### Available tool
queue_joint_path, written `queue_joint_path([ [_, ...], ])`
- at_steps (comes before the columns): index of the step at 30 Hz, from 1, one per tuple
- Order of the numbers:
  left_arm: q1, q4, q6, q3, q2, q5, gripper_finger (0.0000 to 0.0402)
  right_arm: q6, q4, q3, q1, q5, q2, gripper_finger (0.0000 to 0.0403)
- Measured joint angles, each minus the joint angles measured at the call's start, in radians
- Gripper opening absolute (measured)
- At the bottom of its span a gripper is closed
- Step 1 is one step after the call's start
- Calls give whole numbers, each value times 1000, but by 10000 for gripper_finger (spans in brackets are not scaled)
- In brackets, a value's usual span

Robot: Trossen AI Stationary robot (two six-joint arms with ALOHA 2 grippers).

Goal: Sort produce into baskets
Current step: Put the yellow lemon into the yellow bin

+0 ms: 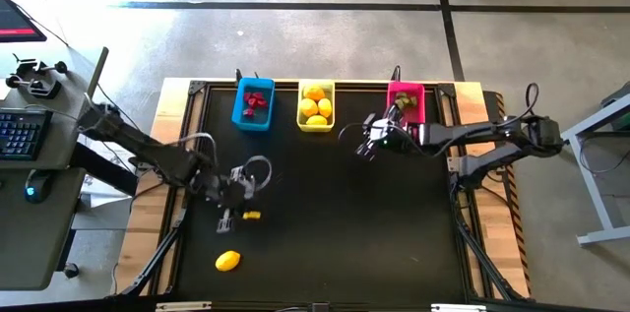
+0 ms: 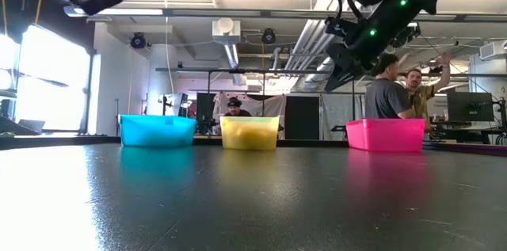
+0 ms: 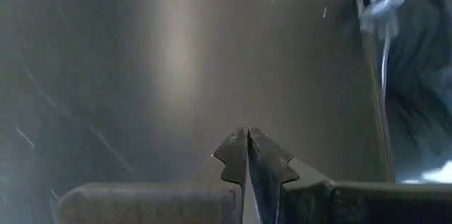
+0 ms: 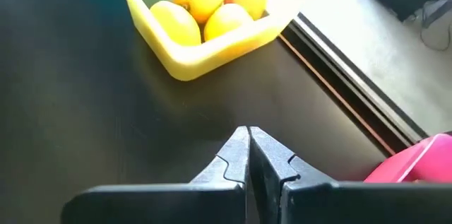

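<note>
Both grippers fully closed, empty. Left gripper [image 1: 228,216] high over black bench [image 1: 345,233]; yellow lemon-shaped toy [image 1: 227,261] lies nearer, alone. Risk: closed tips nudge toy away instead of grasping; must reopen first. Right gripper [image 1: 366,148] near magenta plastic bin [image 1: 405,105]; yellow bin [image 1: 316,104] w/ lemons, blue bin [image 1: 254,104] w/ red bits at far edge. Path unobstructed.

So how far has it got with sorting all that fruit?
Mostly done: red pieces lie in the blue basket, lemons in the yellow basket, green bits in the pink basket. Nothing is in hand; the left gripper and right gripper are shut, empty. Left: a lemon on the table.
</note>
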Motion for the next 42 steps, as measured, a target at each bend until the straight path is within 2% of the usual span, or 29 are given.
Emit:
queue_joint_path([
  [3, -70, -52, -105, 8, 52, -3, 0, 0, 5, 0, 26, 29, 0, 0],
  [11, -254, -56, -412, 9, 170, 28, 9, -8, 4, 0, 37, 61, 0, 0],
  [15, -321, -55, -561, 9, 208, 76, 43, -12, 4, 0, 37, 62, 0, 0],
  [19, -368, -35, -663, 9, 241, 123, 94, -22, 4, 0, 37, 61, 0, 0],
  [26, -399, 3, -798, 9, 280, 139, 190, -28, 4, 0, 37, 61, 0, 0],
  [31, -399, 7, -853, 9, 318, 145, 241, -27, 4, 0, 37, 60, 0, 0],
  [36, -399, 17, -862, 9, 356, 173, 267, -27, 4, 0, 37, 60, 0, 0],
  [42, -399, 15, -855, 9, 390, 157, 271, -28, 4, 0, 37, 60, 0, 0],
])
